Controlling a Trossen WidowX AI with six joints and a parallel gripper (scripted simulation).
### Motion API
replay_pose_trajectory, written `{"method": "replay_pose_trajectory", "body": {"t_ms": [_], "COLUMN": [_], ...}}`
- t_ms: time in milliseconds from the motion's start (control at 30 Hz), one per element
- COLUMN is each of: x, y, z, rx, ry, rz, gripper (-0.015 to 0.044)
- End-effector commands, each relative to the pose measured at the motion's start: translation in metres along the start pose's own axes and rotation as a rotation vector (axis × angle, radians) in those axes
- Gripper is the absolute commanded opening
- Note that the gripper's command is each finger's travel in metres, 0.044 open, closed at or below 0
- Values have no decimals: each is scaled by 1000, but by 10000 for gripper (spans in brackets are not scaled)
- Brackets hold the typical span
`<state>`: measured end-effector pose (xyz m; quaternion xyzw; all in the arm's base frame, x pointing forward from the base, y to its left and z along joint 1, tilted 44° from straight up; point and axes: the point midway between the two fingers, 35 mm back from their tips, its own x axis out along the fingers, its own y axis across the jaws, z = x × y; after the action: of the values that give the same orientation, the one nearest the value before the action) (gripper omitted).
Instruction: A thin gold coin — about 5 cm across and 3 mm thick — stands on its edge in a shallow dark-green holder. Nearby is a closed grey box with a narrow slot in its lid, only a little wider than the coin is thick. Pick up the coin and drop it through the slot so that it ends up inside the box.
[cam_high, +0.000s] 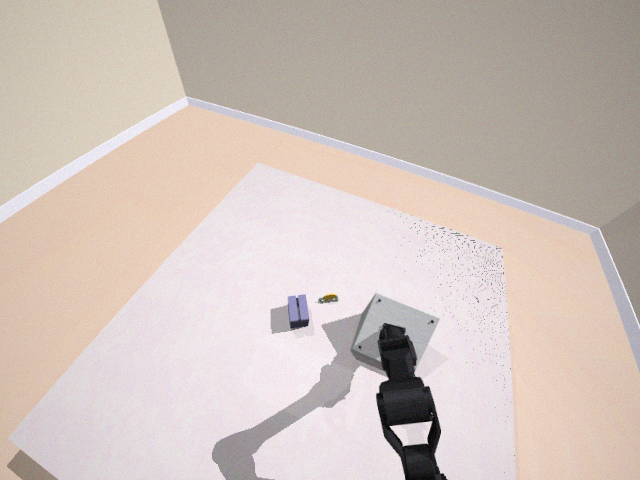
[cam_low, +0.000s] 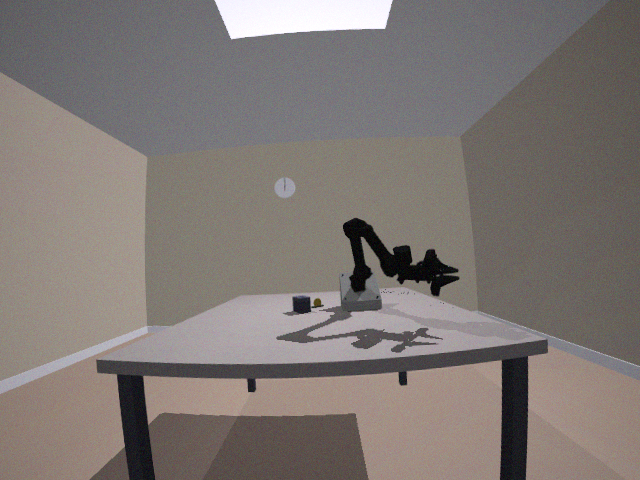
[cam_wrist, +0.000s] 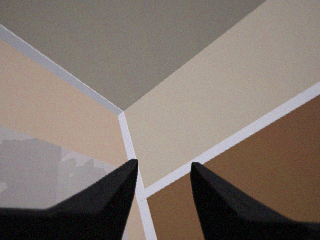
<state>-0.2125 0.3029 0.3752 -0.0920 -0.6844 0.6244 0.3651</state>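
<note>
On my table (cam_high: 206, 330), the grey slotted box (cam_high: 298, 311) sits just beside the small gold coin (cam_high: 328, 297), upright in its dark-green holder (cam_high: 327, 300); my gripper (cam_low: 448, 274) hangs well away, fingers partly closed, holding nothing.

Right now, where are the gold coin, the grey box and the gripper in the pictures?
gold coin (cam_high: 328, 297), top view, on its yellow face.
grey box (cam_high: 297, 310), top view, on the lid beside the slot.
gripper (cam_low: 450, 274), exterior view, midway between the tips of its fingers.
</note>
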Motion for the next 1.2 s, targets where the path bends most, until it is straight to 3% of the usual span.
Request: {"method": "replay_pose_trajectory", "body": {"t_ms": [0, 300, 600, 867, 1167], "x": [-9, -58, -141, -249, -393], "y": [0, -9, -29, -46, -50], "z": [-45, -153, -243, -296, -314], "rx": [14, 54, 117, 208, 337], "ry": [126, 447, 784, 1103, 1482], "rz": [33, 87, 93, 64, 38], "gripper": [161, 161, 161, 161, 161]}}
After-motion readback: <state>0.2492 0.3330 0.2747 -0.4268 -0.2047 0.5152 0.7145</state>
